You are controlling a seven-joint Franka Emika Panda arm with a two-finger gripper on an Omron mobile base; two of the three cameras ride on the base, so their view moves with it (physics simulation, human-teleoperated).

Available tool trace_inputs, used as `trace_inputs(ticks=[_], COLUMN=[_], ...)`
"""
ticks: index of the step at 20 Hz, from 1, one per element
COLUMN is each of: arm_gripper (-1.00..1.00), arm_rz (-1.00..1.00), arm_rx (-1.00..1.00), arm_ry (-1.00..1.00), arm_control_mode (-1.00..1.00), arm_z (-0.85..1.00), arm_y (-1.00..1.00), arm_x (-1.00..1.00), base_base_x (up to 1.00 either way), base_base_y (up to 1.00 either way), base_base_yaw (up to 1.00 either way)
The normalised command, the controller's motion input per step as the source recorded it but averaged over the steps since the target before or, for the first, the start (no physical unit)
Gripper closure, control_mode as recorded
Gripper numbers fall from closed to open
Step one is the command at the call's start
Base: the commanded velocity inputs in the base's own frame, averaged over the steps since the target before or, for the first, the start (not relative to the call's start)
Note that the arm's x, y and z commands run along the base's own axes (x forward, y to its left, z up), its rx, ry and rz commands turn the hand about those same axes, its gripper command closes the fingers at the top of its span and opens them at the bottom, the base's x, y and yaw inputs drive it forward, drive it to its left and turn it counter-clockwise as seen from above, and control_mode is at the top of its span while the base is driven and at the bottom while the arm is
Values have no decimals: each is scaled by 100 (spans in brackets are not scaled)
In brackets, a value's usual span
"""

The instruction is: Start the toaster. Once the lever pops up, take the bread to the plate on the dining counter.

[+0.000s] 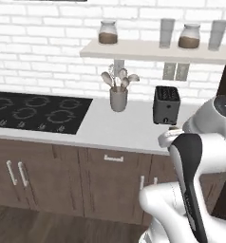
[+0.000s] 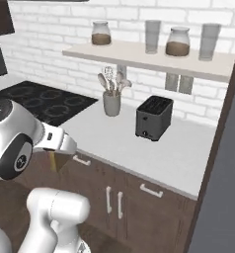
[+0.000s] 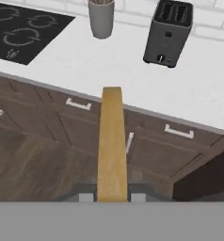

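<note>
I am watching the bread (image 3: 112, 141) sitting edge-on between the tool's (image 3: 112, 196) fingers, so the tool is clamping the slice; it is hanging in front of the brown cabinet doors (image 3: 62, 127), below the edge of the white surface (image 3: 85, 66). In the right base view a brown sliver of the bread (image 2: 54, 160) is peeking out under the white wrist. The toaster (image 3: 169, 32) is standing on the surface near the brick wall, well apart from the slice, its small round knob low on the front. Beside it the grey utensil cup (image 1: 118, 99) is holding spoons, and the black hob (image 1: 36, 111) is lying further left. Jars and glasses are lining the shelf (image 1: 148, 51) above.
</note>
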Motion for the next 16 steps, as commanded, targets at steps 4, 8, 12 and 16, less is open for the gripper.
trace_inputs(ticks=[4, 8, 12, 16], arm_gripper=[100, 100, 100, 100], arm_rz=[0, 0, 0, 0], arm_rx=[0, 0, 0, 0], arm_ry=[0, 0, 0, 0], arm_control_mode=[100, 100, 100, 100], arm_z=[0, 0, 0, 0], arm_y=[0, 0, 0, 0], arm_x=[0, 0, 0, 0], base_base_x=[-28, -26, -16, -2], base_base_y=[26, 13, 13, 17], base_base_yaw=[100, 100, 100, 99])
